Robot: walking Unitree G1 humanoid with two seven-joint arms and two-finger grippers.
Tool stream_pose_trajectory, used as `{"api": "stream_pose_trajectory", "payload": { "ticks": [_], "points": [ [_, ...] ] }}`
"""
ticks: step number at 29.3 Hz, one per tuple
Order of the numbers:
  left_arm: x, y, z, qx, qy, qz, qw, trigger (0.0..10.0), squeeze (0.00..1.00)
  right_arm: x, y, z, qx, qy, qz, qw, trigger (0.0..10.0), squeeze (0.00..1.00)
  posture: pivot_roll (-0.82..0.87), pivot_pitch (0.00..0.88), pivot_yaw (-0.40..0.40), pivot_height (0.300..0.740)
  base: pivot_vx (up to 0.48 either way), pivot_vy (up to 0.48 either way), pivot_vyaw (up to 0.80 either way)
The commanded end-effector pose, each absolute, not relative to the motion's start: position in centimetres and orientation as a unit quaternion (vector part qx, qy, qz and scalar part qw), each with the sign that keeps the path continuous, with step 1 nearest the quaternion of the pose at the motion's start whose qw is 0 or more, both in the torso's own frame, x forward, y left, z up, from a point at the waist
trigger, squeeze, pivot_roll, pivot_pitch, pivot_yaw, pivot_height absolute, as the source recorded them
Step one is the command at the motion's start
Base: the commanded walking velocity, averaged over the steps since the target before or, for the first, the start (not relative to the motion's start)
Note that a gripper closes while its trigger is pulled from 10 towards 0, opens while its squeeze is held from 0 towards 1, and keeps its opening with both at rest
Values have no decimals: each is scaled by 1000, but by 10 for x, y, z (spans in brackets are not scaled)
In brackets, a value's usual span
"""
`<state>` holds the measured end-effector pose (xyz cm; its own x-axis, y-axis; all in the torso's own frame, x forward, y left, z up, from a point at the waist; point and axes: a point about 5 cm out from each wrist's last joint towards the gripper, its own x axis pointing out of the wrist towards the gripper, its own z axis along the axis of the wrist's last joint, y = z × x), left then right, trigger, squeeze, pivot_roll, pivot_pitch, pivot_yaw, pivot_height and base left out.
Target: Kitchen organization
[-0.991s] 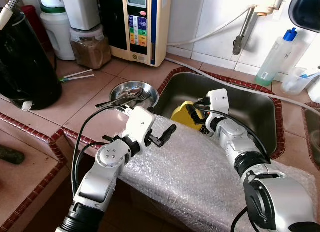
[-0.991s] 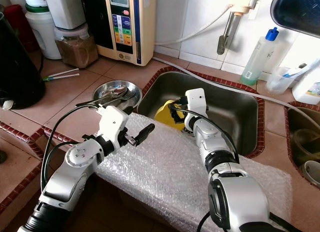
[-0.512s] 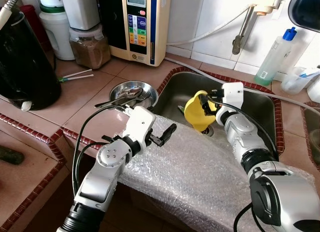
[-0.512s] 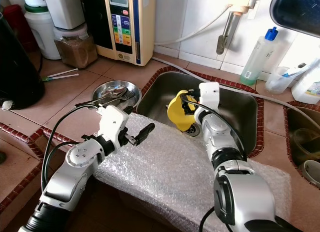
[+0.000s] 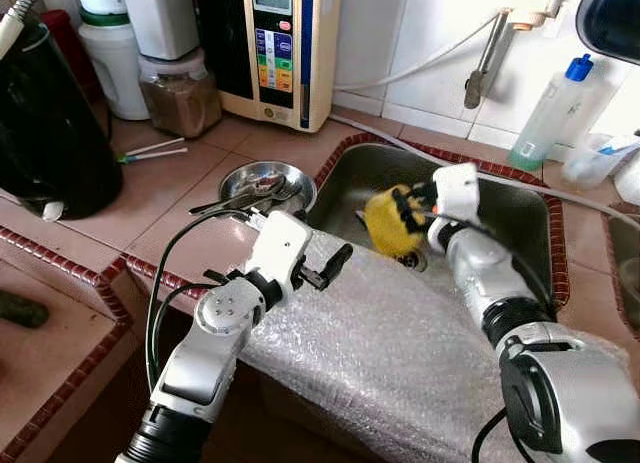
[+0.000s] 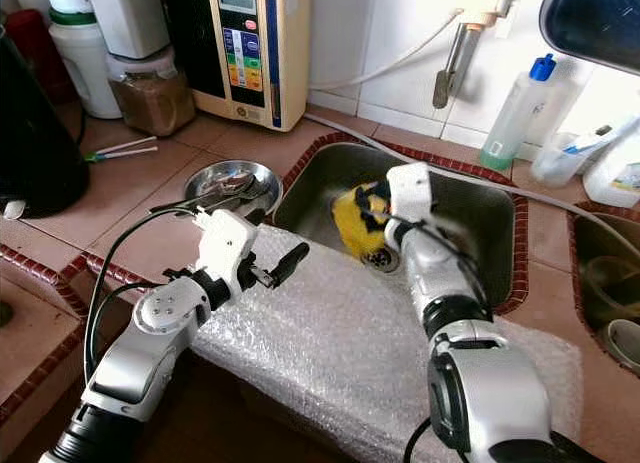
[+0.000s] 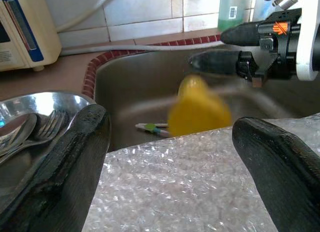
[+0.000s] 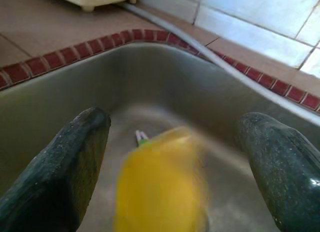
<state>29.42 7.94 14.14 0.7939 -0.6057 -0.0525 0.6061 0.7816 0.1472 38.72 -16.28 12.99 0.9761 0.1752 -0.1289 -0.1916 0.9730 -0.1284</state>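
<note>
A yellow cup-like thing (image 5: 392,220) shows blurred over the steel sink (image 5: 520,233), just off my right gripper (image 5: 415,201). In the right wrist view the fingers (image 8: 70,157) stand wide apart, open, with the blurred yellow thing (image 8: 160,187) loose between and beyond them. My left gripper (image 5: 328,268) is open above a sheet of bubble wrap (image 5: 400,343) on the sink's front edge, holding nothing. A small green and white item (image 7: 150,128) lies on the sink floor.
A steel bowl (image 5: 266,186) with cutlery sits left of the sink. A black kettle (image 5: 50,113), a jar of brown powder (image 5: 180,93) and a water purifier (image 5: 280,48) line the back left. A tap (image 5: 490,43) and a soap bottle (image 5: 550,113) stand behind the sink.
My right gripper lifted the yellow thing from low in the sink, then its fingers parted; the yellow thing is now blurred and loose. The left arm has stayed put.
</note>
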Motion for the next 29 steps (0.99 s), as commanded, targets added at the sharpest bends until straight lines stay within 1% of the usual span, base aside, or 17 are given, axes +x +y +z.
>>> {"api": "stream_pose_trajectory", "payload": {
  "ticks": [1,2,3,4,5,6,7,8,12,14,15,16,17,18,23,25,29],
  "points": [
    [294,76,145,82,-7,-325,942,10000,1000,389,-164,132,-67,66,96,991,10000,227,128,0,-24,740,0,0,0],
    [295,77,145,83,-7,-324,942,10000,1000,388,-163,129,-65,83,106,989,10000,627,127,0,-23,740,0,0,0],
    [295,77,145,83,-7,-324,942,10000,1000,388,-163,129,-65,83,106,989,10000,627,127,0,-23,740,0,0,0],
    [295,77,145,83,-7,-324,942,10000,1000,387,-159,122,-52,118,126,984,10000,643,125,0,-21,740,0,0,0],
    [295,77,145,84,-7,-324,942,10000,1000,388,-158,125,-28,118,130,984,10000,580,126,0,-22,740,0,0,0],
    [295,77,145,84,-7,-324,942,10000,1000,388,-158,125,-28,118,130,984,10000,580,126,0,-22,740,0,0,0],
    [295,77,145,85,-7,-324,942,10000,1000,389,-158,127,-9,113,125,986,10000,431,125,0,-22,740,0,0,0],
    [295,77,145,85,-8,-323,943,10000,1000,392,-161,138,-19,69,112,991,10000,0,126,0,-23,740,0,0,0],
    [297,78,147,85,-15,-311,946,10000,1000,393,-159,152,9,8,123,992,10000,0,126,0,-22,740,0,0,0],
    [303,86,155,96,-43,-256,961,10000,1000,392,-156,162,-6,-43,134,990,10000,0,125,0,-23,740,0,0,0],
    [303,86,155,96,-43,-256,961,10000,1000,392,-156,162,-6,-43,134,990,10000,0,125,0,-23,740,0,0,0],
    [308,92,159,96,-56,-221,969,10000,337,390,-154,164,-9,-56,141,988,10000,0,125,0,-23,740,0,0,0],
    [309,94,160,96,-58,-214,970,10000,337,390,-154,164,-8,-58,142,988,10000,0,125,0,-23,740,0,0,0],
    [311,97,162,95,-62,-199,974,10000,0,389,-153,165,-14,-65,144,987,10000,0,123,0,-23,740,0,0,0],
    [323,132,174,65,-83,-62,993,10000,0,381,-144,160,-13,-77,156,985,10000,0,116,0,-24,740,0,0,0],
    [324,137,175,63,-84,-44,993,10000,0,380,-144,160,-10,-79,157,984,10000,0,116,0,-24,740,0,0,0],
    [326,165,177,14,-84,47,995,10000,0,368,-136,156,0,-71,186,980,10000,0,107,0,-21,740,0,0,0]
  ]
}}
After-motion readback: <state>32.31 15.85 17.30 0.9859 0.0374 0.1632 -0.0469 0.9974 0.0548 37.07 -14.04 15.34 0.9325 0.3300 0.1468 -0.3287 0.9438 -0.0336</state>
